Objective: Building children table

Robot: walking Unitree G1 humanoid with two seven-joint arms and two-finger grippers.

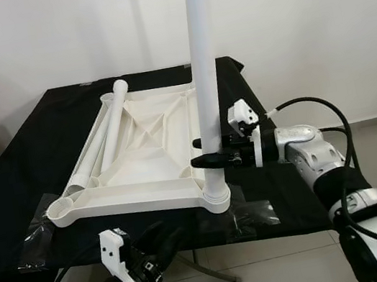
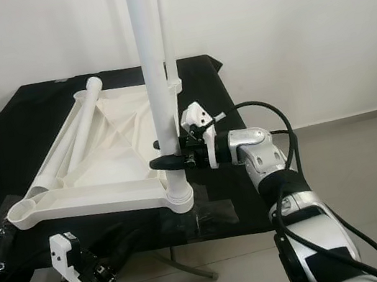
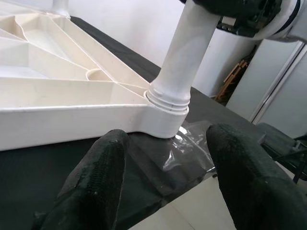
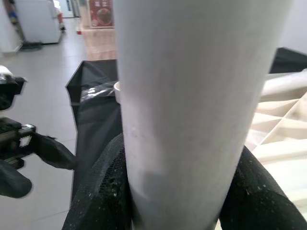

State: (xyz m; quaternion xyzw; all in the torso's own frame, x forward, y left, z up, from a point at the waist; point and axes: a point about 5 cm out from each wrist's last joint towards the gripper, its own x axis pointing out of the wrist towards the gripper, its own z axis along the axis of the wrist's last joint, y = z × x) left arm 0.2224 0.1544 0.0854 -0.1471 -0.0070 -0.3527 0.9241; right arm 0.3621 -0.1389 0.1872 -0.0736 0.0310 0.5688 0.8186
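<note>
A white plastic children table top [image 1: 147,144] lies upside down on a worktop covered with black cloth [image 1: 17,164], with its ribbed underside facing up. At the near right corner of this top, a long white plastic tube leg [image 1: 204,72] stands upright in the round corner socket [image 1: 217,198], and its upper end rises high above the worktop. In the right eye view a second upright white leg [image 2: 164,28] shows behind the first one, at the far right corner. Two more white tube legs [image 1: 110,129] lie loose along the left side of the top, running from near to far.

The right pincer [image 1: 211,159] reaches in from the right and pinches the upright leg low on its length, a little above the socket. Its two black fingers [image 4: 103,191] are pressed against both sides of the tube, as the right wrist view shows from close.

The left pincer [image 1: 164,242] hangs below the near edge of the worktop, to the left of the standing leg. Its black fingers [image 3: 96,177] are spread apart and hold nothing; between them the left wrist view shows the socket corner and a piece of clear plastic film [image 3: 189,143] lying on the black cloth just beside it
</note>
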